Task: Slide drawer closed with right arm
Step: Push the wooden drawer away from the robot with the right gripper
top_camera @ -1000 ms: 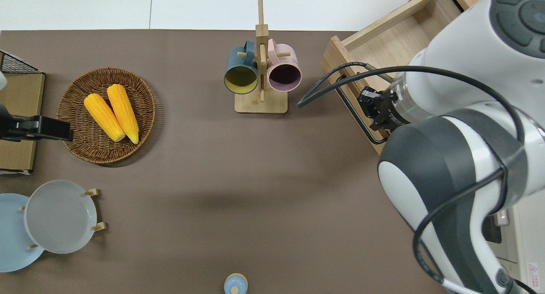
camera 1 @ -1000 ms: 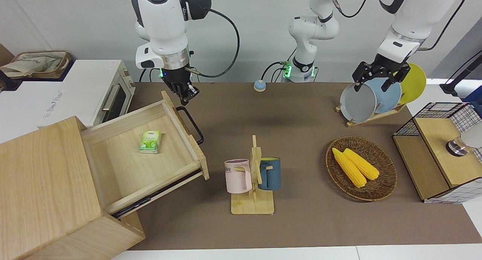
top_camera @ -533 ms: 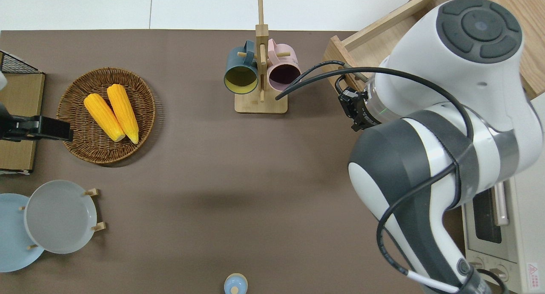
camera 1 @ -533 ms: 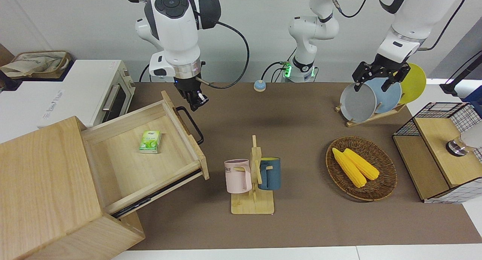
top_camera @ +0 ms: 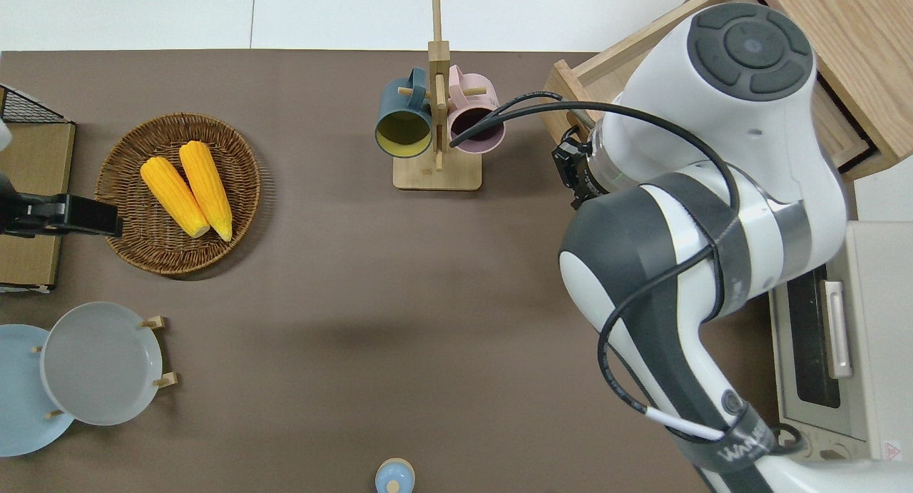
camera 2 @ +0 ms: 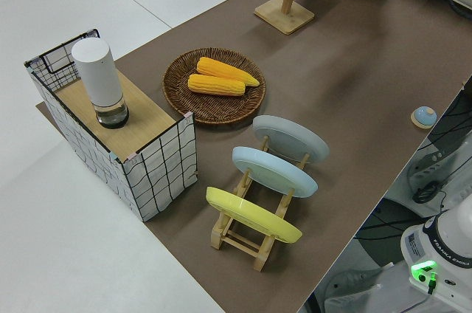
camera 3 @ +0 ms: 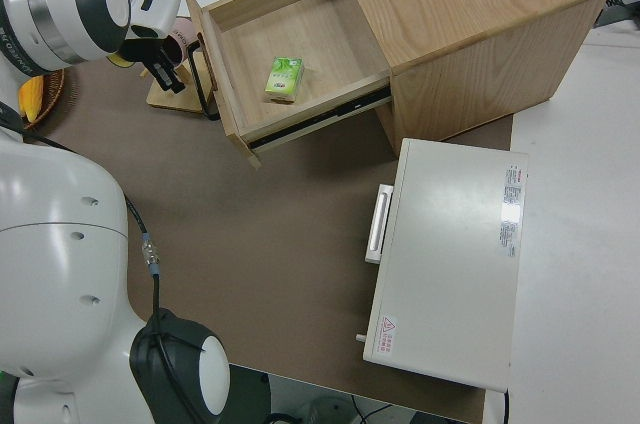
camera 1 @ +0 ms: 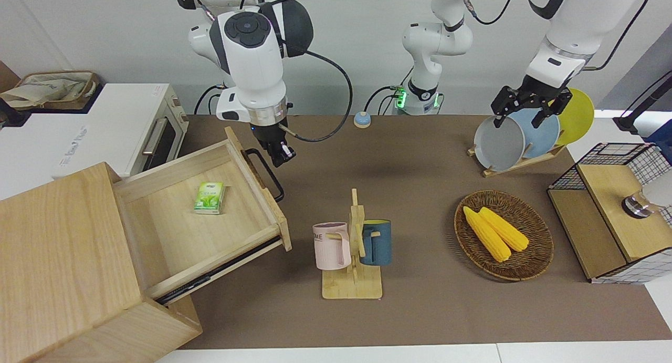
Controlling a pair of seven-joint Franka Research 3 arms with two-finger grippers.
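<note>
The drawer [camera 1: 205,216] stands pulled well out of the pale-wood cabinet [camera 1: 63,268] at the right arm's end of the table, and a small green packet [camera 1: 209,197] lies flat on its floor. Toward the left arm's end, well apart from the right gripper [camera 1: 280,155], a wicker basket [camera 1: 535,263] holds two corn cobs [camera 1: 495,232] side by side. A mug stand [camera 1: 353,279] carries a pink mug [camera 1: 332,246] and a blue mug [camera 1: 377,241], mouths turned toward the robots. The right gripper hangs just beside the black bar handle [camera 1: 269,175] on the drawer front, apart from it, on the side away from the cabinet. Its fingers are closed. The left arm is parked.
</note>
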